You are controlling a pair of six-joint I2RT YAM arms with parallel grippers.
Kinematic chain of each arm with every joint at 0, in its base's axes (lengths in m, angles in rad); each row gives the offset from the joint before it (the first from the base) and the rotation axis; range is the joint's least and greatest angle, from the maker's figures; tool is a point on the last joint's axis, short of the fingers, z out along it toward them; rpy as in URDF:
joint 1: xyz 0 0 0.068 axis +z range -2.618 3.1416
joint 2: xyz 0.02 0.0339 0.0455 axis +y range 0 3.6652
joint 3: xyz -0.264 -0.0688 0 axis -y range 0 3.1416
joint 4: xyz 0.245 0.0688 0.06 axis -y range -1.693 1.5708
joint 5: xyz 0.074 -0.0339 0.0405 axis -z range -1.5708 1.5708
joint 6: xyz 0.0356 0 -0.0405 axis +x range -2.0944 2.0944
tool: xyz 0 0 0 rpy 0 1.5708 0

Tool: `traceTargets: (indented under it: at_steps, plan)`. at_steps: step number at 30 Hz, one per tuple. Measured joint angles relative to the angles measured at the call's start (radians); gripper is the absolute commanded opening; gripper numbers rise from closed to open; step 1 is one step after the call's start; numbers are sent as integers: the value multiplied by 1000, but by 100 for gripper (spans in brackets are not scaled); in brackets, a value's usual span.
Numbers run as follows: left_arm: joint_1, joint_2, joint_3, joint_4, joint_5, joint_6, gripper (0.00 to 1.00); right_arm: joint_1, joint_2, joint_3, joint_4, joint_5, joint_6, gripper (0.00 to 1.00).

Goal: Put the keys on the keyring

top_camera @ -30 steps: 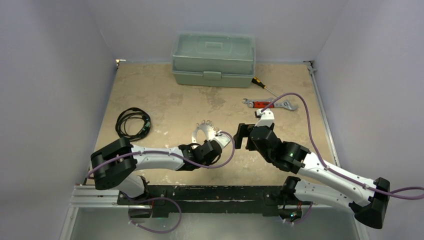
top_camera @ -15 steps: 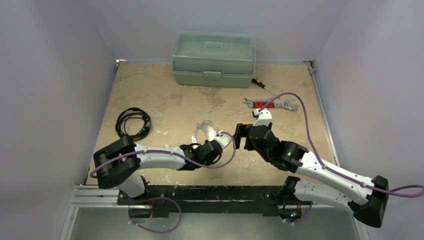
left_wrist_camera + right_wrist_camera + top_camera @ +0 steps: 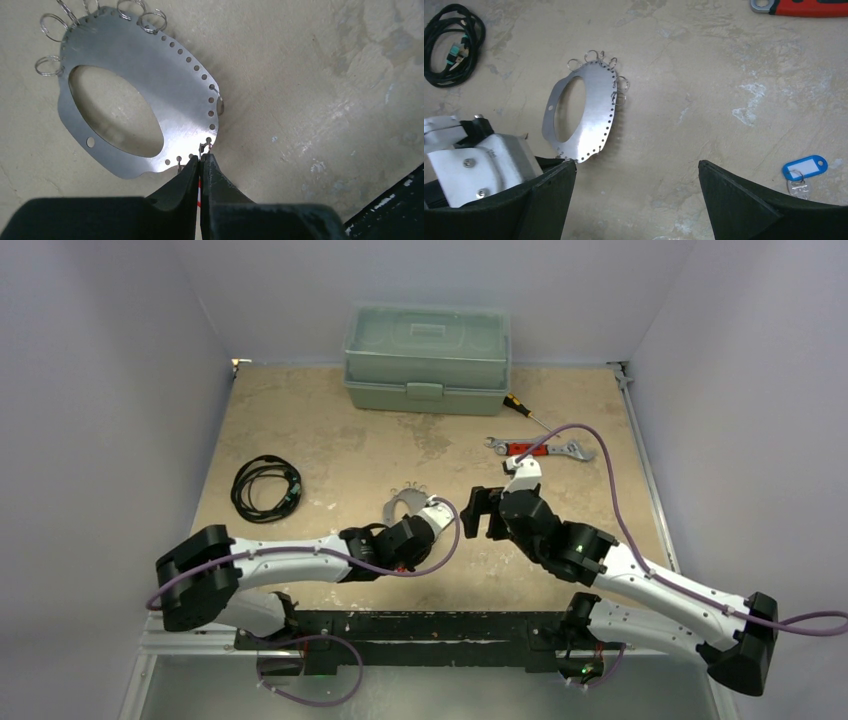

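While toolbox [image 3: 427,375] sits shut, keyring [image 3: 165,85] lies outside it.

1. Type of place: robotics laboratory test cell, not a home or a shop.
2. Enclosure: plain pale lavender walls [image 3: 100,390] close off three sides of a mottled beige tabletop [image 3: 330,440].
3. Fixed equipment: two white-and-black jointed robot arms [image 3: 290,558] bolted to a black mounting rail [image 3: 430,630] at the near edge, with loose purple cables [image 3: 600,455] running along them.
4. Frame: silver framing [image 3: 190,630] under the rail, possibly aluminium profile; that corner is dim.
5. Staged workshop props: closed grey-green plastic toolbox [image 3: 427,360], red-handled silver wrench [image 3: 540,449], black-and-yellow-handled screwdriver [image 3: 520,407], coiled black cable [image 3: 265,487].
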Motion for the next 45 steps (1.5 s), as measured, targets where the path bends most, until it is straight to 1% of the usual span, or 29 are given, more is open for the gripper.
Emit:
traceTargets:
  at_steps: [5, 10, 14, 19, 24, 30, 33, 40, 45]
  plan:
    - [-1, -109, 0, -35, 3, 2, 0, 0, -27, -2, 49, -55, -36, 93]
    - [-22, -177, 18, -91, 3, 2, 0, 0, -98, -22, 137, -143, -94, 93]
    - [-64, -190, 87, -163, -5, 1, 0, -1, -180, -74, 225, -221, -144, 92]
    - [-107, -222, 159, -237, -15, 2, 0, -5, -278, -169, 343, -340, -204, 89]
    - [-117, -322, 172, -293, -5, 12, 0, -5, -347, -216, 450, -476, -256, 85]
    - [-121, -442, 214, -349, 45, 61, 0, -5, -410, -248, 578, -621, -290, 78]
    - [-121, -470, 229, -361, 78, 96, 0, -5, -408, -254, 622, -684, -299, 71]
    - [-121, -541, 230, -370, 167, 159, 0, -5, -300, -259, 734, -835, -319, 57]
    - [-121, -593, 222, -359, 207, 170, 0, -5, -222, -268, 786, -890, -353, 46]
